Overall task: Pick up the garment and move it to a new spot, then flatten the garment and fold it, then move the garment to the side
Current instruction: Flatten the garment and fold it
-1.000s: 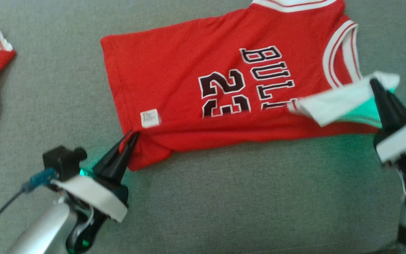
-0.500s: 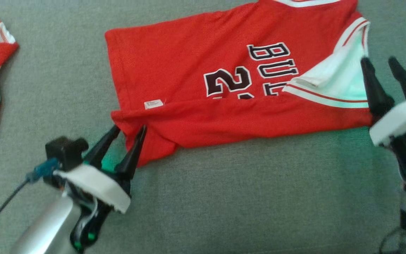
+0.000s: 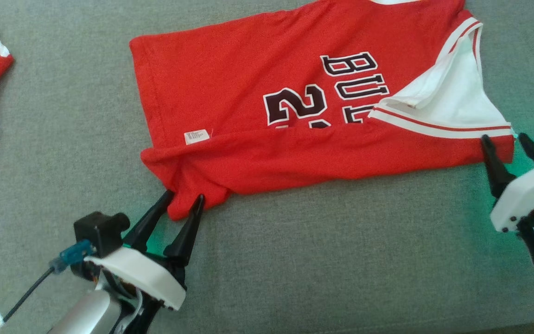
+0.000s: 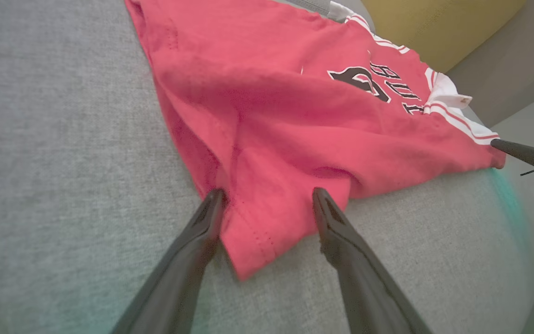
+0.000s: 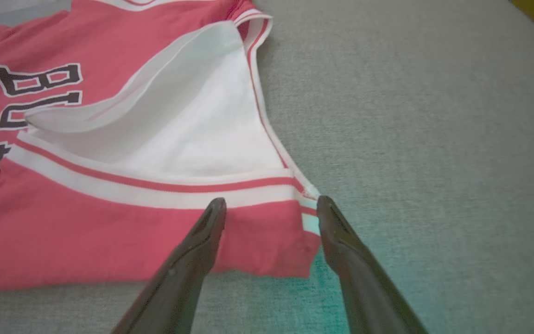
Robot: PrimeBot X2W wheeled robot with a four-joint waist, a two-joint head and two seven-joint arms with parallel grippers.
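On grey upholstery, red jersey lying left-to-right, hem leftward, left fingers and right fingers spread, empty.

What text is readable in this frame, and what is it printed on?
"BUL": black letters on the red jersey; the rest is hidden by the fold.
"2": on the same jersey; a second digit is mostly covered.
White hem tag: print too small to read.
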